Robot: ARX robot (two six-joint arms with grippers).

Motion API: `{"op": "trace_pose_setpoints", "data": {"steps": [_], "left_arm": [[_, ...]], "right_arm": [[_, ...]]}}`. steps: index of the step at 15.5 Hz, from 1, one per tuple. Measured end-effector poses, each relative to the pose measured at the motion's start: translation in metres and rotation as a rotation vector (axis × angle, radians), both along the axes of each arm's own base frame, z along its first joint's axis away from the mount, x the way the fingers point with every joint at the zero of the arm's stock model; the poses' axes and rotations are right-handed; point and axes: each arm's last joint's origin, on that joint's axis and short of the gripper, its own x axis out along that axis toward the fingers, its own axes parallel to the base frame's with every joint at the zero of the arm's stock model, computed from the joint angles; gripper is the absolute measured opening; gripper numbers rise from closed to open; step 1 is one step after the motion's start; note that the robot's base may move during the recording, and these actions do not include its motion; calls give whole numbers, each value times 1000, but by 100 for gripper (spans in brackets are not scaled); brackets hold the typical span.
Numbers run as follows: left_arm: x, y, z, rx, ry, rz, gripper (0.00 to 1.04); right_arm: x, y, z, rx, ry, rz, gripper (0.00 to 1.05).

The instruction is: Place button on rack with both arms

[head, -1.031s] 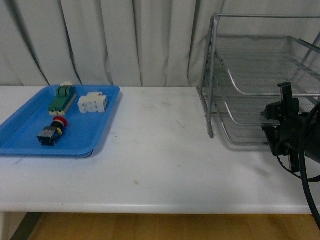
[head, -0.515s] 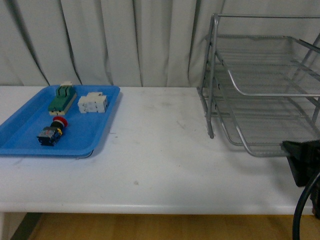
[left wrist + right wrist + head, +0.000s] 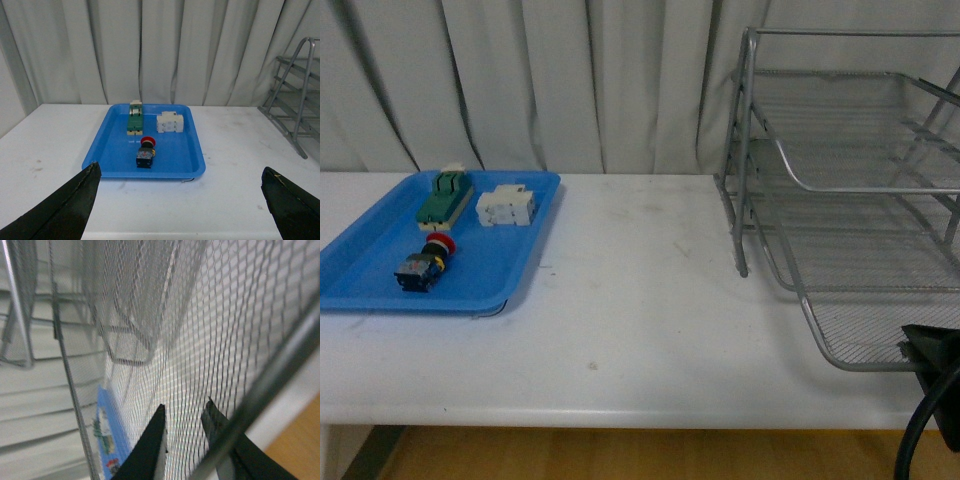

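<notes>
Pulled further out than before is the bottom shelf of the shiny wire-mesh rack (image 3: 880,325), its thin rim pinched by the nearly shut black right gripper (image 3: 185,404). The button (image 3: 423,264), round red cap on a boxy body, is laid in the smooth blue tray (image 3: 480,265), well apart from the rack. The left gripper (image 3: 178,172) is held wide open.

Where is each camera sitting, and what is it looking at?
Front: on the robot's body, facing table, blue tray and rack; a bit of right arm shows.
Left wrist: over the table, facing the button in the blue tray; left gripper spread wide.
Right wrist: close against rack mesh; right gripper shows.
Shared: front and left wrist both see the button.
</notes>
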Motion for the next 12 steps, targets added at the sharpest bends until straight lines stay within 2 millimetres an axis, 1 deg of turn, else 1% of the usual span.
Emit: {"op": "trace_pose_setpoints", "data": {"steps": [1,2,3,4,5,6,7,8,10,12], "left_arm": [[0,0,0,0,0,0,98],[0,0,0,0,0,0,98],[0,0,0,0,0,0,98],[0,0,0,0,0,0,98],[0,0,0,0,-2,-1,98],[0,0,0,0,3,2,98],[0,0,0,0,2,0,98],[0,0,0,0,0,0,98],[0,0,0,0,0,0,98],[0,0,0,0,0,0,98]], "right_arm": [[-21,-1,15,-159,-34,40,57],[-76,11,37,-434,81,77,95],[-89,19,56,-581,4,78,99],[-90,19,71,-676,-222,86,89],[-97,9,73,-857,-301,98,76],[-97,3,85,-1048,-372,106,63],[-104,-5,101,-1217,-435,108,43],[-107,-10,103,-1272,-417,127,30],[-116,-17,111,-1311,-432,125,4],[-123,-22,115,-1327,-433,127,2]]}}
